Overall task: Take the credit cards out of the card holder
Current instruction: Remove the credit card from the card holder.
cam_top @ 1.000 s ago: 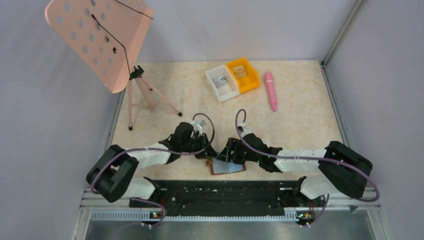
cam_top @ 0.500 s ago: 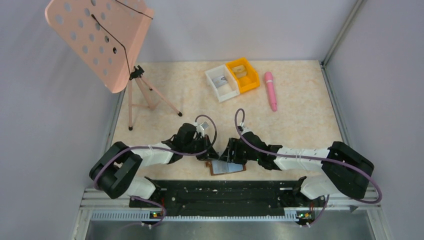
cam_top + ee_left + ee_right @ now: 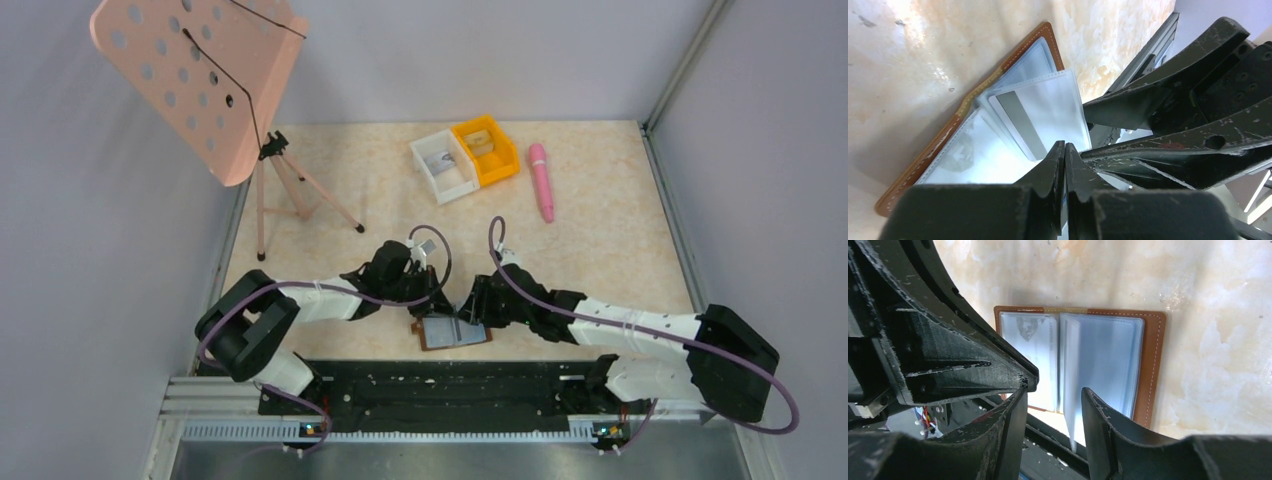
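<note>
Count on the desk [image 3: 600, 250]: one card holder [image 3: 455, 333]; two bins side by side at the far middle, one white bin [image 3: 443, 167] and one orange bin [image 3: 486, 150]; one pink stick [image 3: 541, 181], pen-shaped, just right of the bins; one music stand [image 3: 195, 85], pink and perforated, on a tripod at the far left. Two tools, both over the holder. Card holder lies open and flat at the near edge of the desk, about centre, with its brown cover down and clear sleeves up. Credit cards visible inside: two. One is a striped card [image 3: 1020, 120] with a grey band, in a loose sleeve; the other is a portrait card [image 3: 1029, 340] with a faint face print, in a side pocket. Whether more sit behind them cannot be told. Left tool [image 3: 1064, 146] is at the holder's left end, fingers pressed together, tips down at the sleeves' edge; whether a leaf is pinched between them cannot be told. Right tool [image 3: 1054, 392] is just beside it on the right, fingers apart, straddling one upright sleeve leaf [image 3: 1071, 390] near the middle fold.
</note>
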